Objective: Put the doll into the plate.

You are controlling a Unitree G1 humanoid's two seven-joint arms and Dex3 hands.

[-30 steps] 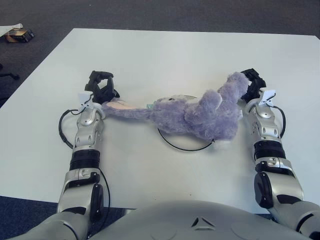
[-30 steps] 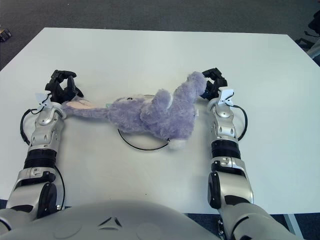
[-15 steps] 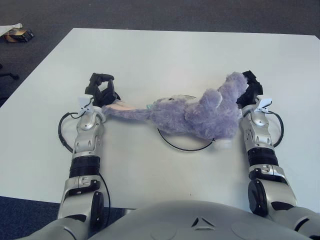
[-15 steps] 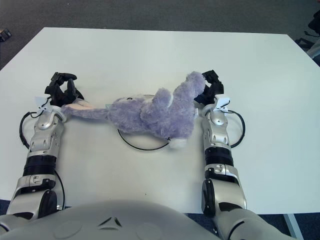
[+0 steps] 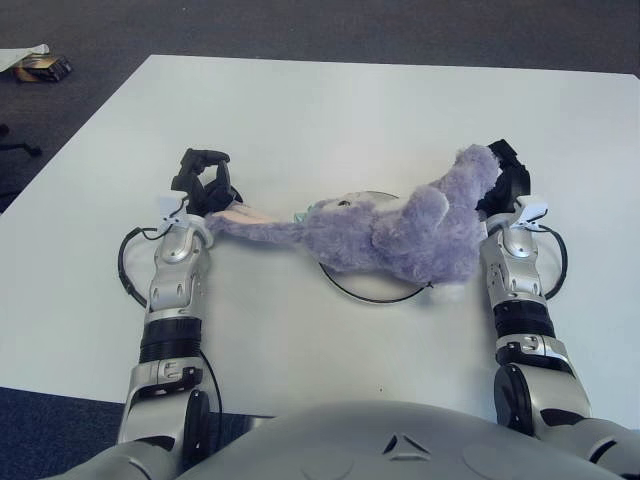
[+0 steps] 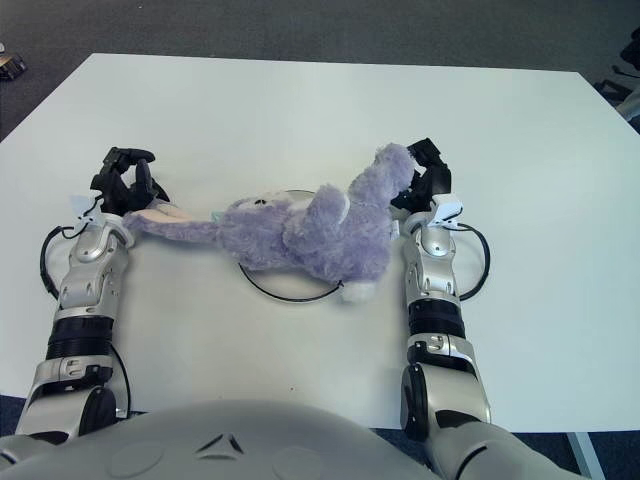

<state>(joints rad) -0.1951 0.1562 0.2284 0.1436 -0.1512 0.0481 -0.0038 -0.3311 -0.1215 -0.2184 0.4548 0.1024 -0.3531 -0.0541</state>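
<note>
Both hands grip the doll (image 5: 390,235), a purple plush stretched out between them over the white table (image 5: 330,110). Left hand (image 5: 200,185) has its fingers closed on the pink-lined ear; right hand (image 5: 505,180) is closed on a fuzzy limb at the other end. Doll's body lies across the plate (image 5: 355,290), covering most of it; only the dark rim shows.

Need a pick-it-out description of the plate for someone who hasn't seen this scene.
On the white table, look midway between the robot's left hand and right hand, which hold the ends of a purple plush doll. The plate lies flat under the doll's middle: only a thin dark circular rim shows, its centre as white as the table.
</note>
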